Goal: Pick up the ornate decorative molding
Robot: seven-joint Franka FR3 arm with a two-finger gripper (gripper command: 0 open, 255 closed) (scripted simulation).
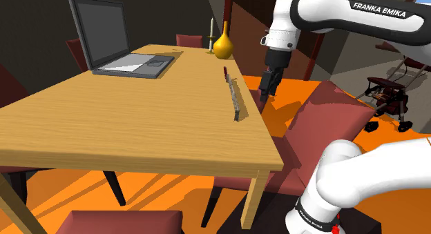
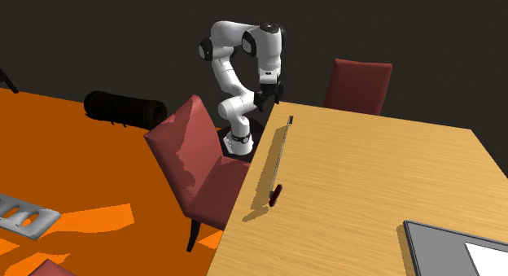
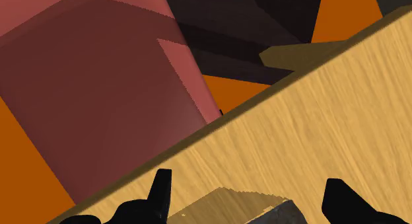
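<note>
The molding [image 1: 233, 99] lies flat on the worktop [image 1: 103, 122], a long thin grey-brown strip running close along the edge nearest the arm. A small dark red object [image 1: 224, 72] sits at its far end; whether the 2 touch is unclear. In the shoulder view the jaws hang at 3 o'clock from the strip, just beyond the worktop's edge and over a red chair [image 1: 324, 115]. In the wrist view the 2 fingers [image 3: 160, 188] stand wide apart and hold nothing, and 1 end of the molding [image 3: 241, 206] shows in the gap between them. An open laptop [image 1: 117, 39] stands at 10 o'clock from the strip, a yellow vase [image 1: 222, 46] at 12 o'clock.
</note>
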